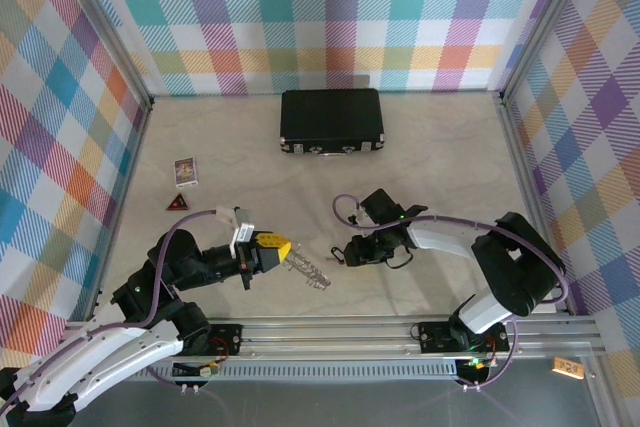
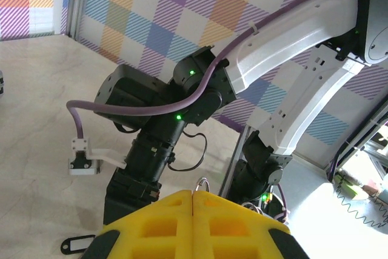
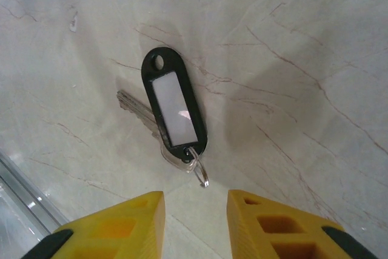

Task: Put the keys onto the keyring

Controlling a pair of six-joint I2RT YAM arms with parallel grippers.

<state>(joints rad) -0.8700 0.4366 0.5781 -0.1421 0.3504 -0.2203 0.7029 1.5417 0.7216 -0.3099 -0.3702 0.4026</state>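
The keys (image 1: 308,271) are a silvery bunch sticking out to the right of my left gripper (image 1: 288,252), which is shut on them. In the left wrist view its yellow pads (image 2: 230,222) are pressed together and a small silvery wire loop (image 2: 207,184) pokes out between the tips. The keyring (image 3: 173,107) is a black oval tag with a white label. It lies flat on the table, with one silver key (image 3: 134,106) under it and a small split ring (image 3: 200,171) at its near end. My right gripper (image 3: 195,201) hovers open just short of that ring, holding nothing.
A black case (image 1: 331,120) lies at the back centre. A small card box (image 1: 186,171) and a red triangle (image 1: 179,204) sit at the left. An aluminium rail (image 1: 330,332) runs along the near edge. The black tag (image 2: 76,245) lies below the right arm.
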